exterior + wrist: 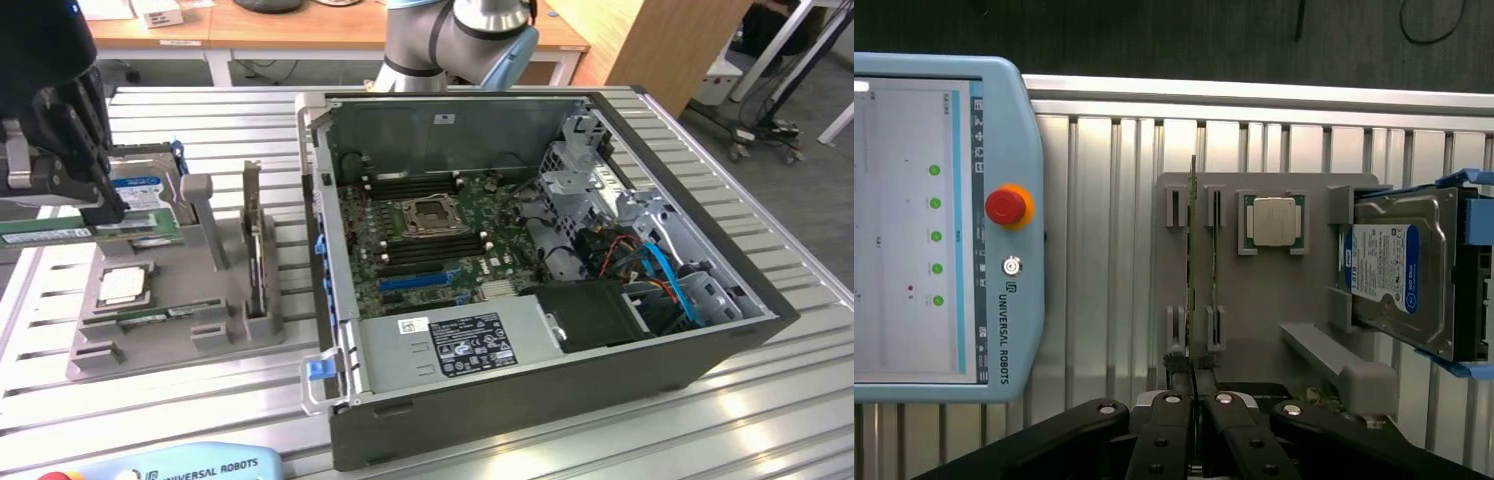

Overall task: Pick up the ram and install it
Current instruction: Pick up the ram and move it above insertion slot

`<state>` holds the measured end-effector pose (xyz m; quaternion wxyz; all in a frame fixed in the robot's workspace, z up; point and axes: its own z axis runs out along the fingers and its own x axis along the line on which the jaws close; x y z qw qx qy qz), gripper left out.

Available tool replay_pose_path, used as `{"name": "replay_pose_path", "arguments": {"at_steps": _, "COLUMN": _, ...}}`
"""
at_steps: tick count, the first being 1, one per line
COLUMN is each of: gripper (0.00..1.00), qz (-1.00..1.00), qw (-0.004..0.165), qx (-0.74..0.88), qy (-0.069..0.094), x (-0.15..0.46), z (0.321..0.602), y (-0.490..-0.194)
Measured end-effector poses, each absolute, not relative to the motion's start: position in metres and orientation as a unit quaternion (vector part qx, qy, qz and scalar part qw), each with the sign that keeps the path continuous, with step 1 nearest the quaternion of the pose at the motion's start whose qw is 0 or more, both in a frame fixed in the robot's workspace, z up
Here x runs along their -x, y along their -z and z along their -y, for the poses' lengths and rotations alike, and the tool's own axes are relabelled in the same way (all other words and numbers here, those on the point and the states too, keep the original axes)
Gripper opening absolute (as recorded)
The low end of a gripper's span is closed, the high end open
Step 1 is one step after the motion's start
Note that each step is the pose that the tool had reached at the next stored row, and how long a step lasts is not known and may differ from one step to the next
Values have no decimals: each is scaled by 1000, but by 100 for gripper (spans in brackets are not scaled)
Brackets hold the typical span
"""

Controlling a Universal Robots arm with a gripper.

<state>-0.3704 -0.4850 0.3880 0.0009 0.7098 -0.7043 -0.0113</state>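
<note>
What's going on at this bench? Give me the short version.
The robot arm has its tool shut on the ram, a green stick seen edge-on, held over the grey parts holder. That holder also carries a processor and a hard drive. The open computer case sits to the exterior view's right of the holder, and the ram is not in it yet.

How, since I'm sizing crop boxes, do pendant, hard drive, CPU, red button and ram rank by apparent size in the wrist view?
1. Pendant, though cut by the edge.
2. Hard drive.
3. CPU.
4. Red button.
Ram: unranked; held edge-on in the gripper, nearer the camera, it looks long but very thin.
</note>
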Motion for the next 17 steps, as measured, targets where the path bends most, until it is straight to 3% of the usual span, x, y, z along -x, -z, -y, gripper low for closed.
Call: {"name": "replay_pose_path", "arguments": {"at_steps": 17, "gripper": 11, "qz": 704, "qw": 1, "qx": -710, "qy": 11, "x": 370, "z": 485, "y": -423}}
